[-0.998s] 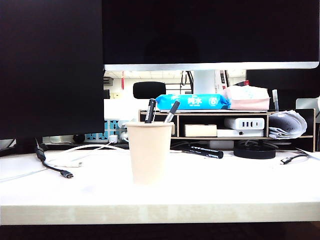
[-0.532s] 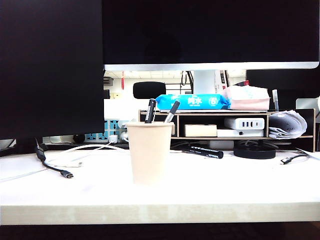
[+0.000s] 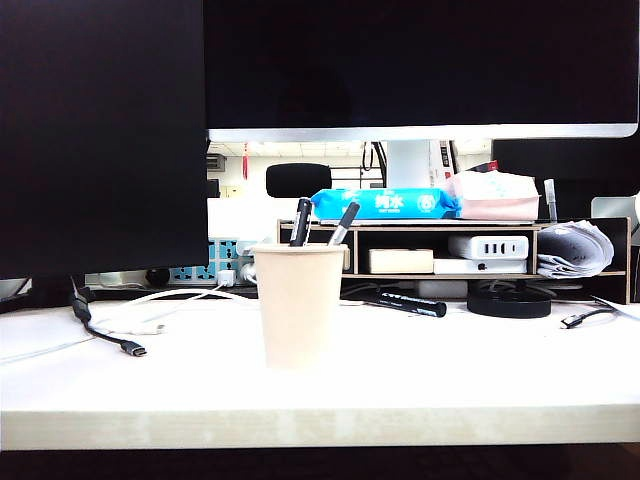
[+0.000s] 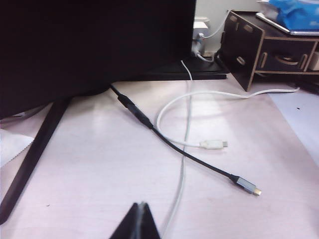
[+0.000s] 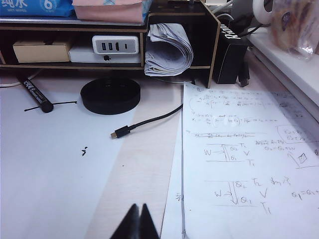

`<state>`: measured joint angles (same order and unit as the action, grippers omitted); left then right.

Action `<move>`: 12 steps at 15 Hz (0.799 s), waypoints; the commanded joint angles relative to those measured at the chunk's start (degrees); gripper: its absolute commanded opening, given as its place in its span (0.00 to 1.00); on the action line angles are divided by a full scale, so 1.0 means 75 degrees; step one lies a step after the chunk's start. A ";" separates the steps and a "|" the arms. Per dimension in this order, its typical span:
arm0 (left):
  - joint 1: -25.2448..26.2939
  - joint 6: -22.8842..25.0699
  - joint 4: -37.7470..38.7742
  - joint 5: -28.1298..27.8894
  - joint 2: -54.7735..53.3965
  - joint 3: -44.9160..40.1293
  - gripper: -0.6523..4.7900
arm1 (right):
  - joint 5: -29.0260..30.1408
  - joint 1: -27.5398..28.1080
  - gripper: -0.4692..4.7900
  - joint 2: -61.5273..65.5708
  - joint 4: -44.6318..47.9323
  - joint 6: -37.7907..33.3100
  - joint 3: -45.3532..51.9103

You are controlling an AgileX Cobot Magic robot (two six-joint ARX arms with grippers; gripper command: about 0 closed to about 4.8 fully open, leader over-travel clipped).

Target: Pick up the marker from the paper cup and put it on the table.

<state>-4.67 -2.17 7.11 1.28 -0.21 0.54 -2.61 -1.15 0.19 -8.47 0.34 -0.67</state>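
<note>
Black marker (image 3: 405, 302) already lies on the tabletop (image 3: 320, 385), behind the cup (image 3: 298, 305). Left fingers (image 4: 140, 222) and right fingers (image 5: 138, 222) stay pinched shut, empty; nothing needs grabbing.

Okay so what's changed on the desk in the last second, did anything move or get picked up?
Nothing visibly changed. The marker lies on the table behind the paper cup, which holds two pens. In the wrist views, the left pincer over the cables and the right pincer by the handwritten sheet are both shut and empty.
</note>
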 commanded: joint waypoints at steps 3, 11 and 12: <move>0.0012 -0.0227 -0.0131 -0.0169 0.0003 0.0000 0.11 | -0.0032 -0.0006 0.09 0.0000 0.0137 0.0015 0.0026; 0.0015 -0.0367 -0.0265 -0.0169 0.0003 0.0000 0.11 | -0.0032 -0.0006 0.09 0.0000 0.0137 0.0015 0.0026; 0.0015 -0.0367 -0.0265 -0.0169 0.0003 0.0000 0.11 | -0.0035 -0.0006 0.09 0.0000 0.0137 0.0015 0.0026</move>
<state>-4.67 -4.75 5.80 0.16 -0.19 0.54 -2.61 -1.15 0.19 -8.47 0.32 -0.67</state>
